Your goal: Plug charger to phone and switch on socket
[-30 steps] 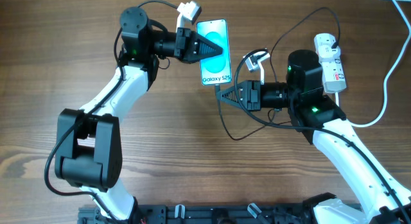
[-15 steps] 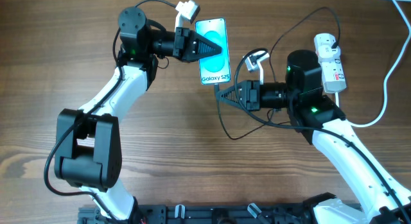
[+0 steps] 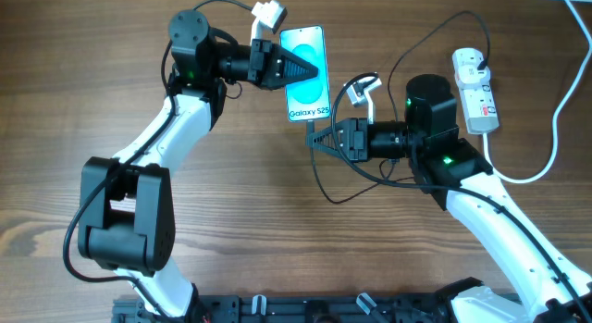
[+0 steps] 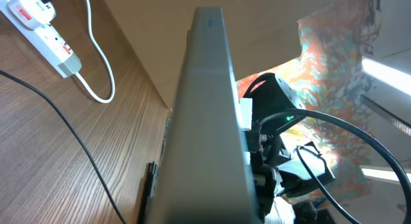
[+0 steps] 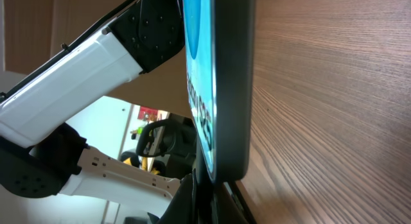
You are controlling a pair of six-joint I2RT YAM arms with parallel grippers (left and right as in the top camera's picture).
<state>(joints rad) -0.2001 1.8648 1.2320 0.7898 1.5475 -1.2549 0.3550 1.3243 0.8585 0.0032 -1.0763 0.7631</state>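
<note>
The phone, teal screen with a white text band, is held flat above the table by my left gripper, shut on its left side. In the left wrist view its grey edge fills the middle. My right gripper is shut on the charger's black connector tip, right below the phone's lower end. In the right wrist view the phone's end sits just above my fingers; the tip itself is hidden. The black charger cable loops back to the white socket at the right.
The socket's thick white cord curves off the right edge. The socket also shows in the left wrist view with the cord beside it. A black rail runs along the table's front edge.
My right gripper has moved a little left with the connector, closer under the phone's lower end. The left gripper and phone have shifted slightly left.
</note>
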